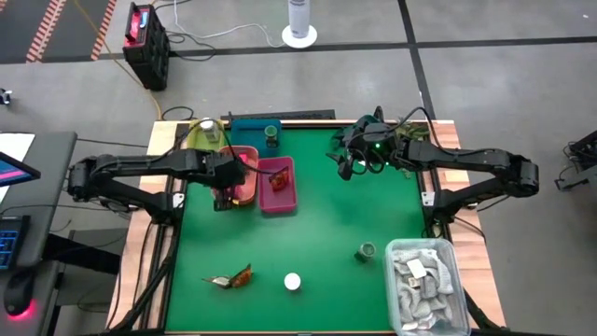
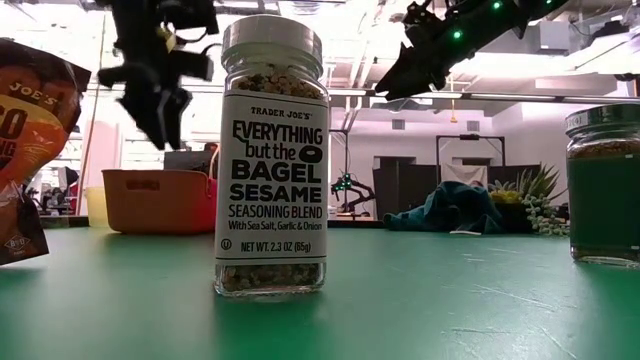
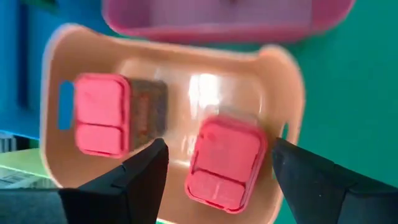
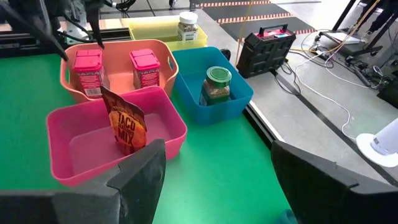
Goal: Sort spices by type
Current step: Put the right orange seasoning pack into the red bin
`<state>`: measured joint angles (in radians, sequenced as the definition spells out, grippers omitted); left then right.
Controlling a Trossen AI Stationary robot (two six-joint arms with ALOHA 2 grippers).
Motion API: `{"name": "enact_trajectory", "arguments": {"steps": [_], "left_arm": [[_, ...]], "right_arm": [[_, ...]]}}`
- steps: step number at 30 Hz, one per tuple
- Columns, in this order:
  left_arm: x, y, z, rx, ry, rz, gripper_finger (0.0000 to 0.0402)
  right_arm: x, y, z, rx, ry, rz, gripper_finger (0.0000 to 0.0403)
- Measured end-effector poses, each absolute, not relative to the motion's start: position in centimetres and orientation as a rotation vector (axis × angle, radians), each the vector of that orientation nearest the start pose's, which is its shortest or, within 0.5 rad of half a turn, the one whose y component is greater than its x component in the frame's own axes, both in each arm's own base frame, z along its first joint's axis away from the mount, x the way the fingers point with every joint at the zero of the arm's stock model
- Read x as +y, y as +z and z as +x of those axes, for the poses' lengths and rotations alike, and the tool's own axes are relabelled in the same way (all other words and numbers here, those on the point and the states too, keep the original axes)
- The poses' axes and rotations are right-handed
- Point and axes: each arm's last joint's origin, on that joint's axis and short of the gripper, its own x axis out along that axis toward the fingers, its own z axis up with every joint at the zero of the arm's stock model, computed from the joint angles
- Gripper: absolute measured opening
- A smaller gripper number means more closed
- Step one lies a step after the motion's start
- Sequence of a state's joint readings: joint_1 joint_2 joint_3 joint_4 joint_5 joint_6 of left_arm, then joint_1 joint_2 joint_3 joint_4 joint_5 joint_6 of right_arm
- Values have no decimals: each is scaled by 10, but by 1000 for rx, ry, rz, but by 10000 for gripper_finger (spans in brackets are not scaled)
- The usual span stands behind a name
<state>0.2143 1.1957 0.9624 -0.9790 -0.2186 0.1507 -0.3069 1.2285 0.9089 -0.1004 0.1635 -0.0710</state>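
Above the salmon-orange plastic bin (image 3: 283, 93) at the far left of the green table mat (image 1: 317, 233), the left gripper (image 3: 214, 163) is held pointing down with its fingers spread wide and nothing between them. Two pink-lidded square spice tins (image 4: 144, 67) are stood inside that bin, one lying directly below the gap of the fingers and not touched by them, the other beside it; the pose is judged to be that of a release just made, like placed with like. Next to the orange bin a pink plastic bin (image 4: 168, 118) is set, and a reddish-brown taco-mix sachet (image 4: 125, 127) is propped in it. A blue bin (image 4: 239, 93) on the far side holds a green-lidded glass jar (image 4: 216, 84), and a yellow bin (image 4: 155, 28) holds a white-lidded jar (image 4: 188, 26). Unsorted items are left on the near part of the mat: a second reddish-brown sachet (image 1: 233, 277), a white-lidded sesame seasoning jar (image 2: 272, 160), and a green-lidded jar (image 1: 366, 251). A clear tub of pale grey cloths (image 1: 424, 285) is kept at the near right corner. The right gripper (image 1: 359, 161) is hung at the far right of the mat, wide open and empty.
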Motion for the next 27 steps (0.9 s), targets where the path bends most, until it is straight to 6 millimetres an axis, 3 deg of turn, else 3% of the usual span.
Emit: {"name": "enact_trajectory", "arguments": {"steps": [5, 10, 19, 27], "left_arm": [[41, 295, 213, 1106, 294, -48, 274], [4, 309, 220, 1043, 176, -429, 274], [-93, 305, 235, 963, -22, -537, 274], [-141, 279, 237, 1089, -59, -538, 274]], "right_arm": [[-86, 293, 257, 442, -448, -35, 317], [-86, 291, 256, 461, -447, -34, 317], [-87, 291, 256, 458, -453, -20, 317], [-87, 291, 256, 456, -454, -15, 317]]}}
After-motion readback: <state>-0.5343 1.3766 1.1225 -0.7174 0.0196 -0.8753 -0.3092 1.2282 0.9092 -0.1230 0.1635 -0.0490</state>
